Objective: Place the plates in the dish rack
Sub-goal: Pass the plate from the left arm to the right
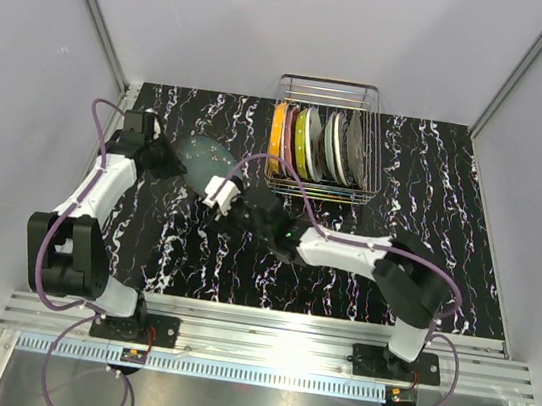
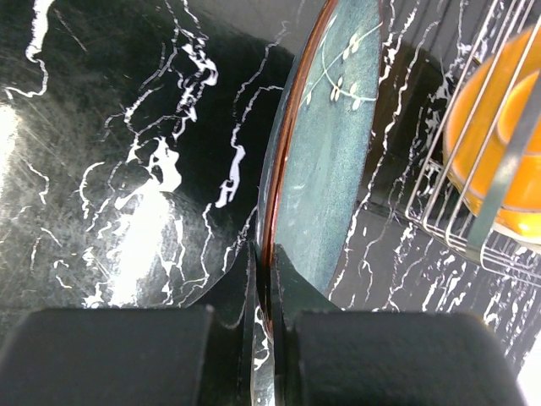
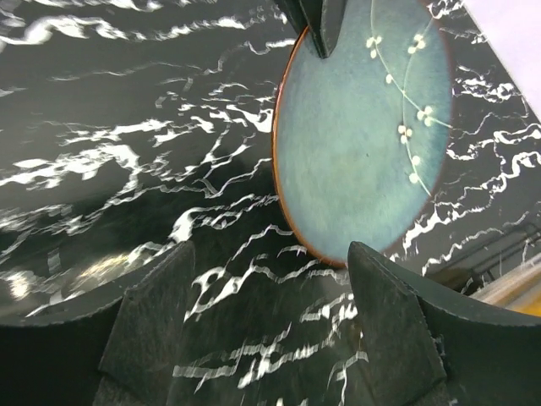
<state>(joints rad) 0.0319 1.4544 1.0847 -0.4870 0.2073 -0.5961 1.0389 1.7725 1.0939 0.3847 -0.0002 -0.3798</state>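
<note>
A teal plate [image 1: 202,158] with white sprigs and a brown rim stands tilted on edge over the black marbled table, left of the dish rack [image 1: 329,95]. My left gripper [image 1: 171,162] is shut on its rim, and the pinch shows in the left wrist view [image 2: 269,262] with the plate [image 2: 338,161] edge-on. My right gripper [image 1: 220,192] is open just short of the plate's near edge. In the right wrist view the plate [image 3: 363,144] fills the upper right, beyond my right gripper [image 3: 272,258], which has nothing between its fingers. Several plates [image 1: 310,143] stand in the rack.
The wire dish rack [image 2: 473,211] lies close to the right of the held plate, with an orange plate [image 2: 499,144] in its nearest slot. Grey walls enclose the table on three sides. The right arm [image 1: 345,249] stretches across the table's middle.
</note>
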